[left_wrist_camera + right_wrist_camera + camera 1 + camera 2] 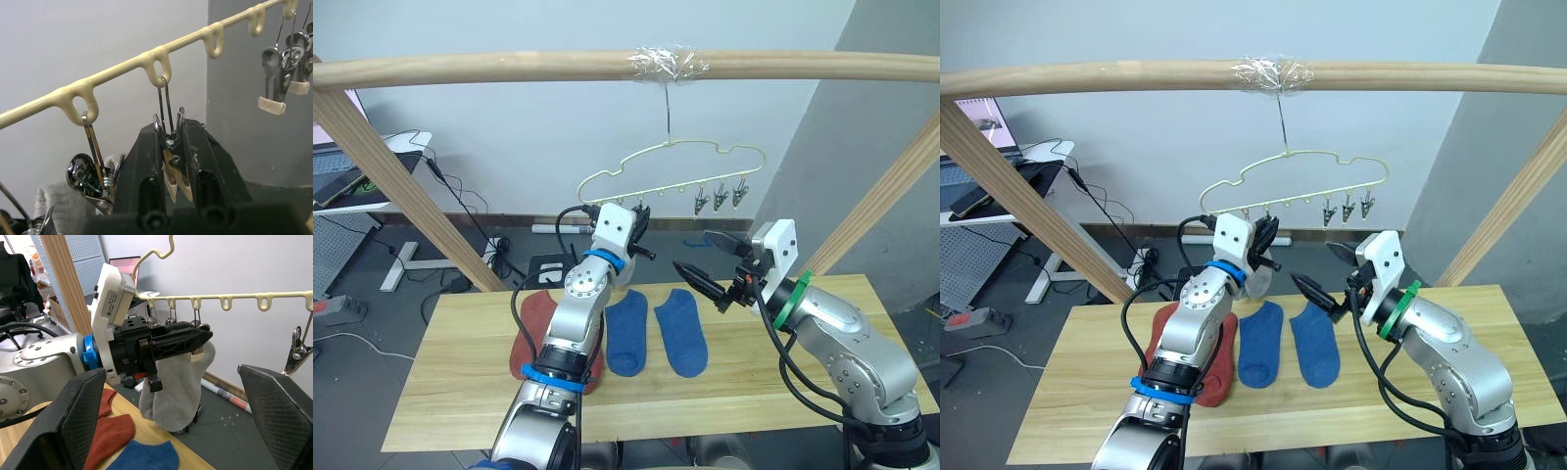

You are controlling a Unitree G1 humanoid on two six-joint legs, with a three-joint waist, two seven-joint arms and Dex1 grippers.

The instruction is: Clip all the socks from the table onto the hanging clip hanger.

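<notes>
The pale clip hanger (671, 166) hangs by its hook from a wooden pole. My left gripper (641, 221) is raised to its bar and is shut on a metal clip (171, 169). Light grey socks (176, 384) hang from the clips just beside that gripper. My right gripper (710, 259) is open and holds nothing, a little to the right of and above the left one. On the table (460, 382) lie two blue socks (627, 333) (681, 333) side by side. Rust-red socks (533, 328) lie to their left, partly hidden by my left arm.
Three free clips (720, 200) hang at the hanger's right end. The wooden pole (509, 67) crosses overhead, with slanted struts at left (401, 196) and right (891, 191). A desk and floor cables lie behind the table at the left.
</notes>
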